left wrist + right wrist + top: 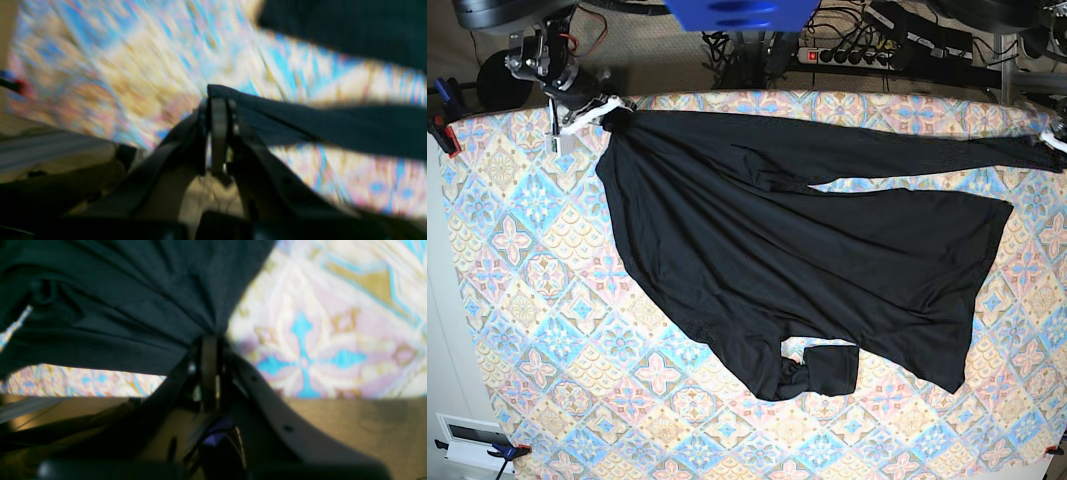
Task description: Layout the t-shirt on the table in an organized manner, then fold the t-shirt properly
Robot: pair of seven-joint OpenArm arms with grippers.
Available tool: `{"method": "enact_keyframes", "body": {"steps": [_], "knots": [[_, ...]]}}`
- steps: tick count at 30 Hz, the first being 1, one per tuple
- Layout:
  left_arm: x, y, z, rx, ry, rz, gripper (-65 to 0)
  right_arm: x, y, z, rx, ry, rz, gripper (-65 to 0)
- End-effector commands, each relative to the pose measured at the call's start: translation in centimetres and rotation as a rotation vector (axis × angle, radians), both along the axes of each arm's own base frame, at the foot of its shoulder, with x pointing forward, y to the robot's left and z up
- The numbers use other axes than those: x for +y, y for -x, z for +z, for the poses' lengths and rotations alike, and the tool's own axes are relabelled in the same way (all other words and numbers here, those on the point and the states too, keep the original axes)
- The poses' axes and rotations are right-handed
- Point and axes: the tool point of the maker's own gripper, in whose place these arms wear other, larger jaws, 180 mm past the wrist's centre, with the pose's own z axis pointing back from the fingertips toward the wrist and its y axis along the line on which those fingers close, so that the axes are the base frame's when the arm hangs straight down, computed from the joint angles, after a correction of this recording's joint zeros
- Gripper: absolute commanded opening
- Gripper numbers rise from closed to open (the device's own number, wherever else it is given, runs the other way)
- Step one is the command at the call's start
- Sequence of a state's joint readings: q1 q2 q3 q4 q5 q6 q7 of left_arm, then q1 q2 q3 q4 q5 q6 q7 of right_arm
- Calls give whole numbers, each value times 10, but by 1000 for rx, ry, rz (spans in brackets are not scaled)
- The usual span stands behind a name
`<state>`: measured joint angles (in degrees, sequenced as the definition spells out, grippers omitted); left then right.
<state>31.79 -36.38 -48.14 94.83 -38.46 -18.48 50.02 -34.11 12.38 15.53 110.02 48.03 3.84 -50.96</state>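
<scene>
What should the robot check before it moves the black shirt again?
1. Left gripper shut on the t-shirt: ok, jaws closed on a stretched strip of fabric.
2. Right gripper shut on the t-shirt: ok, cloth bunches at its closed jaws.
3. Top edge pulled straight between the two grips: ok, it runs taut along the far side of the table.
4. Shirt lying flat: not ok, the body slants and a sleeve is crumpled at the near edge.
5. Shirt fully on the table: cannot tell, the left grip sits at the frame's edge.
</scene>
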Motion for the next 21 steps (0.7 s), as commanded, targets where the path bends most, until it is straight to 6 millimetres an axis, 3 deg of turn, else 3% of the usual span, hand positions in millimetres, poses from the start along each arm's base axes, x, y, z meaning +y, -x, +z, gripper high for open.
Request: {"method": "enact_keyframes", "body": {"steps": [1,6,12,16,21], "knots": [[2,-17,20,-85,-5,-3,-650,-2,-9,10,-46,3,-1,-650],[-11,-66,46,-292,72,22,-650,-2,-10,10,-48,1,-1,-650],[-20,-105,67,-443,105,55,-650,0,-58,34,-173,-3,3,-650],[-28,-130,54,-448,139,66,-650,2,-87,51,-250,-7,3,-650],[-38,-151,28,-418,214,76,-650,1,-94,54,-266,-7,-1,-650]]}}
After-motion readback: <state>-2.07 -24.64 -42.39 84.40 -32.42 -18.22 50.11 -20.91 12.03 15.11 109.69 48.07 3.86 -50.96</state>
